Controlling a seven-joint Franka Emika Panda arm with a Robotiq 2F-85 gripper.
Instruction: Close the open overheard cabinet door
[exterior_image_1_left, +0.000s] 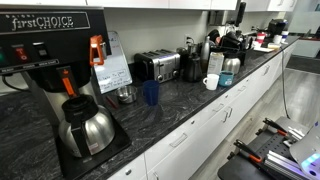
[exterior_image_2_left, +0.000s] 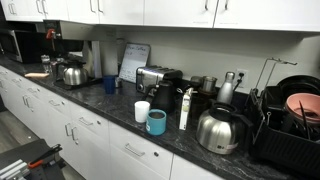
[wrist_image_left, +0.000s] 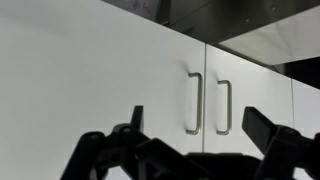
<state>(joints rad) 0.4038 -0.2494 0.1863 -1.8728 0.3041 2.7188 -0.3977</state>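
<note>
The wrist view faces two white overhead cabinet doors, a left one and a right one. They meet at a thin seam and look flush with each other. Two metal bar handles, one and the other, flank the seam. My gripper is open and empty, a short way in front of the doors, with its black fingers on either side of the handles. A row of white upper cabinets shows in an exterior view with the doors there shut. I cannot make out an open door or the gripper in either exterior view.
Below the cabinets runs a dark stone counter crowded with a coffee maker, steel carafe, toaster, blue cup, white mug, kettle and dish rack. White drawers sit below.
</note>
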